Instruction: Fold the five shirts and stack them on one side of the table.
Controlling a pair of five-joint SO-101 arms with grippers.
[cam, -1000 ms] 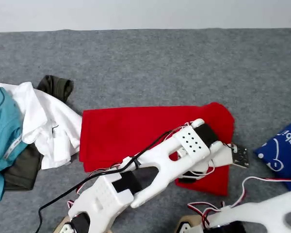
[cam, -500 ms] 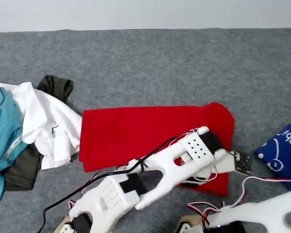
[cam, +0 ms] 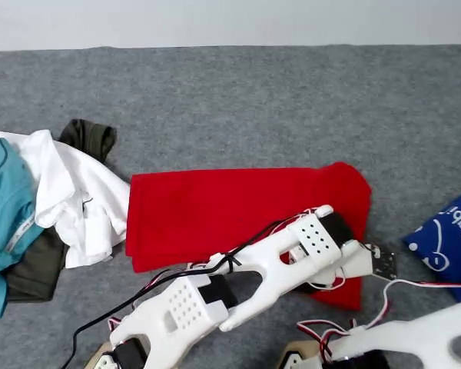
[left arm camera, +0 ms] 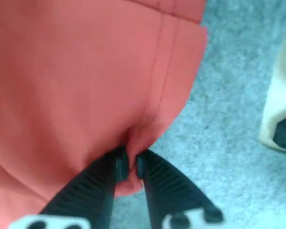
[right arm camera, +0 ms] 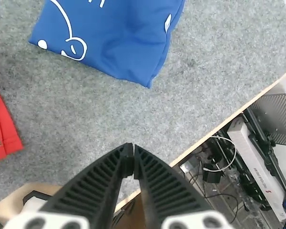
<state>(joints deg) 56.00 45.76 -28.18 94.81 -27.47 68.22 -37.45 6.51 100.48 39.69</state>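
Five shirts are out on the grey desk (cam: 253,100). The red shirt (cam: 238,211) lies flat in the middle, folded into a wide band. Over on the left is a heap: a white shirt (cam: 69,196) and a teal shirt (cam: 4,215) on top of a dark olive shirt (cam: 88,137). The olive one is mostly buried and the teal one is cut off by the edge. A blue shirt (cam: 449,246) with white print sits far right, also cut off.

The left arm (cam: 276,257) lies across the red shirt's near right part and hides it from above. In the wrist view, the left tool (left arm camera: 128,162) is pinched tight on a little bunch of the red hem, right at that near right corner.

The right tool (right arm camera: 133,155) hangs over bare desk near the blue shirt, its fingers pressed together with nothing in them.
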